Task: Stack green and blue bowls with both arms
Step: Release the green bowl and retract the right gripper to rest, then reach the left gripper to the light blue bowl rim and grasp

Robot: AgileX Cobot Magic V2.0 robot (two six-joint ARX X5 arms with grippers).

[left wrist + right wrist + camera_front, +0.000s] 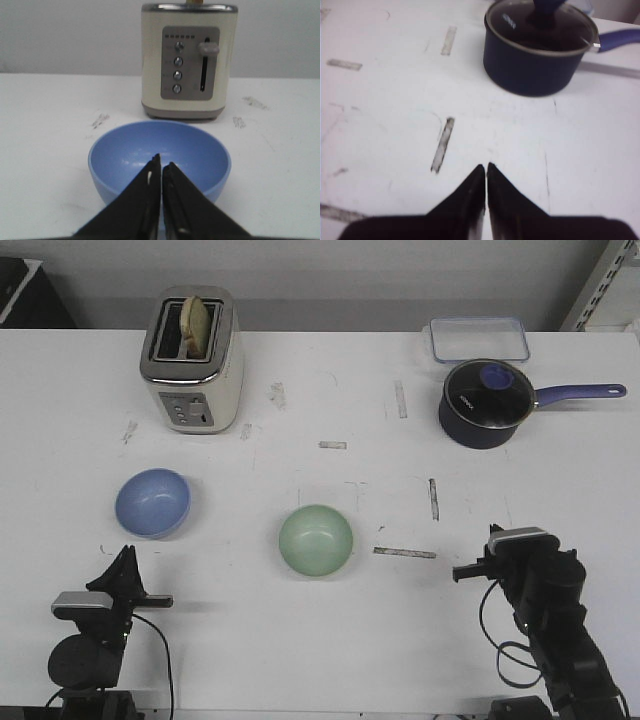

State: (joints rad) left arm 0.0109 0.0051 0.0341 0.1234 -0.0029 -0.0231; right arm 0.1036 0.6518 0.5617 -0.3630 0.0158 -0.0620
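Observation:
The periwinkle blue bowl sits upright on the white table at the left. The pale mint green bowl sits near the table's middle, apart from it. My left gripper is shut and empty, just short of the blue bowl on its near side; its tips point at the bowl's inside. My right gripper is shut and empty at the front right, well to the right of the green bowl. In the right wrist view its tips hover over bare table; no bowl shows there.
A cream toaster with bread in it stands at the back left, behind the blue bowl. A dark blue saucepan with lid and long handle stands back right, a clear lidded box behind it. Tape marks dot the table.

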